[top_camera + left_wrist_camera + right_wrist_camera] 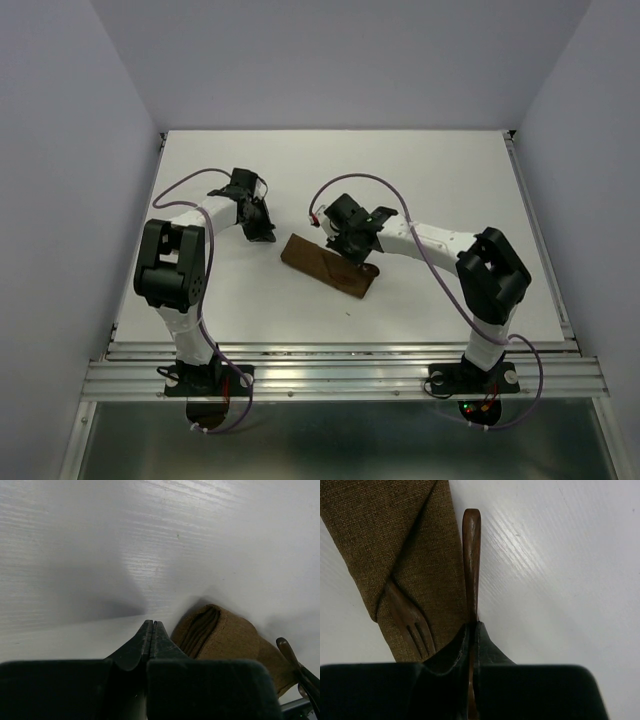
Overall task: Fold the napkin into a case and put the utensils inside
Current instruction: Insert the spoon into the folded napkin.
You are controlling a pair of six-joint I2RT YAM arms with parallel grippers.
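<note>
My right gripper (472, 626) is clamped on the spoon (471, 555). Its slim stem runs straight out ahead of my fingertips, parallel to the long axis of the case (375, 525). The case lies just to its left, with the fork (412, 625) tucked under the fold. My left gripper (151, 630), closed on nothing, sits beside the case's other end.

A white surface (400, 180) sits boxed in by plain pale lavender walls (60, 150) on three sides, with aluminium rails (340, 375) along its near edge.
</note>
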